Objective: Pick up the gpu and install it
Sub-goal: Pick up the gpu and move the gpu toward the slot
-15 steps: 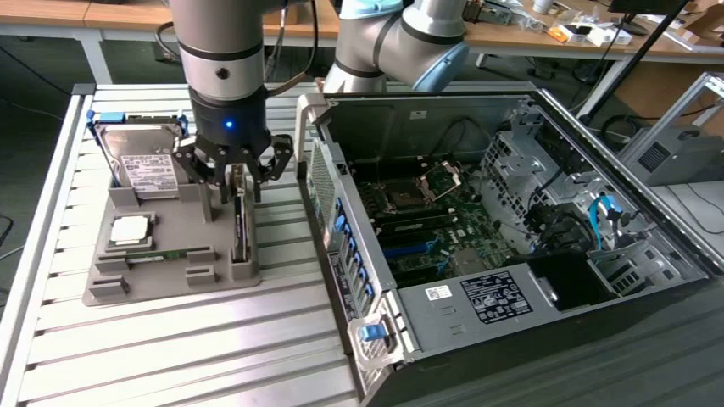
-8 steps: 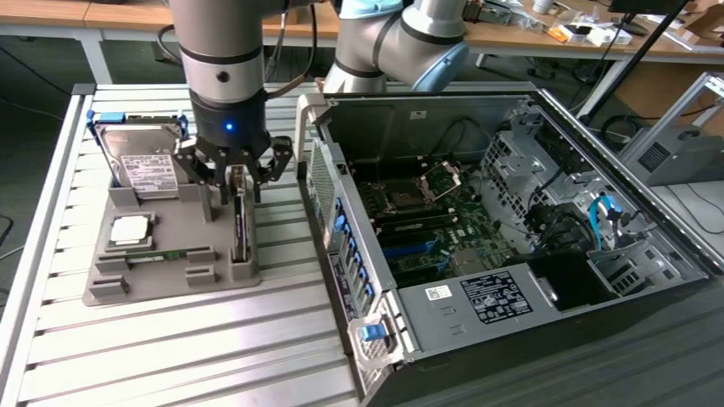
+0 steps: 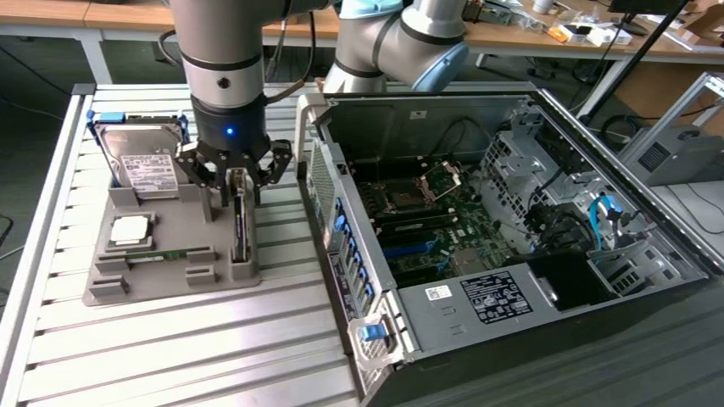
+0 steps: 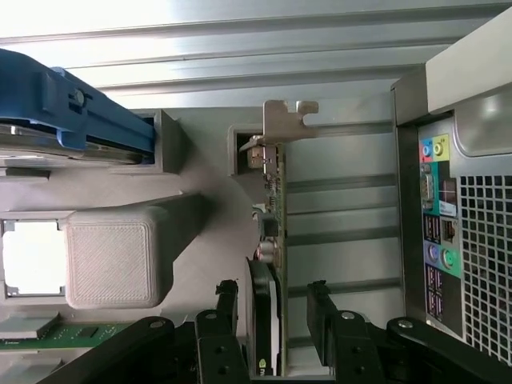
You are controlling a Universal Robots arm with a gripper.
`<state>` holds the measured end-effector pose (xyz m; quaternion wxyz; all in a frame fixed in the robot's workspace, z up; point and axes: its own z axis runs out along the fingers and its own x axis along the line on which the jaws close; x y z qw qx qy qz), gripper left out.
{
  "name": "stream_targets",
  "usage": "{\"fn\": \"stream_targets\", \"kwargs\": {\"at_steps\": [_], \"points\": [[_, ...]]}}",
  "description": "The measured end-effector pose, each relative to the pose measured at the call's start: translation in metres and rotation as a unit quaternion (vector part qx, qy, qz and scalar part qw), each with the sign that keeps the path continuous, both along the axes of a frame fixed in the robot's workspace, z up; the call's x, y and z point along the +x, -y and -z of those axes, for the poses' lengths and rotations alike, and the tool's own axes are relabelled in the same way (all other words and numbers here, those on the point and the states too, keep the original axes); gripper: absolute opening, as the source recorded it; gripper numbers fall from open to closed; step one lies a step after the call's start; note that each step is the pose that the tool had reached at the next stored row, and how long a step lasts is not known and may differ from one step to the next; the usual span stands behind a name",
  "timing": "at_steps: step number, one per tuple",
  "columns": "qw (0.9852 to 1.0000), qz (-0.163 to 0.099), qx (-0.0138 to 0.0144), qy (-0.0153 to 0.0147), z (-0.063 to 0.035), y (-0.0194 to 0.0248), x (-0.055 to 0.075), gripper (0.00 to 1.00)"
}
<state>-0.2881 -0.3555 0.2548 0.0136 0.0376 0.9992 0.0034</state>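
Looks like the grab is the step in hand, so here's how I'd want it done; the slatted desk (image 3: pixel 169 356) carries an open PC case (image 3: pixel 509 220) off to one side of the tool (image 3: pixel 236 174) and a grey parts holder (image 3: pixel 169 284) straight beneath it; the gpu (image 3: pixel 240 225) stands on edge in a slot of that holder, right between the tool's jaws; the tool is released, gripping nothing, with one finger (image 4: pixel 227 308) on each face of the card; I'd squeeze square on the flat faces and centred, so the card doesn't twist in its slot; one finger looks closer to the card than the other, so it may get nudged sideways before both bite; the holder's walls hug the bracket end, so any tilt could bind it there; the blue-framed hard drive (image 3: pixel 142 165) stands just beside the tool on the side away from the case, close enough to mind.

The card itself: thin, flat, dark and longish; a rounded dark part, a fan (image 4: pixel 260 296) I'd guess, sits on one face right by the fingers; small chips and a green edge run along it away from the tool; at the end farthest from the tool there's a silvery metal bracket (image 4: pixel 282 120) with a bent, notched tab.
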Motion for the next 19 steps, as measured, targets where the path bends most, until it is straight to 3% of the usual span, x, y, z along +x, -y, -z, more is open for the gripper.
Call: {"fn": "stream_targets", "kwargs": {"at_steps": [19], "points": [[1.0000, 0.000, 0.0000, 0.0000, 0.0135, 0.0000, 0.000, 0.48]]}}
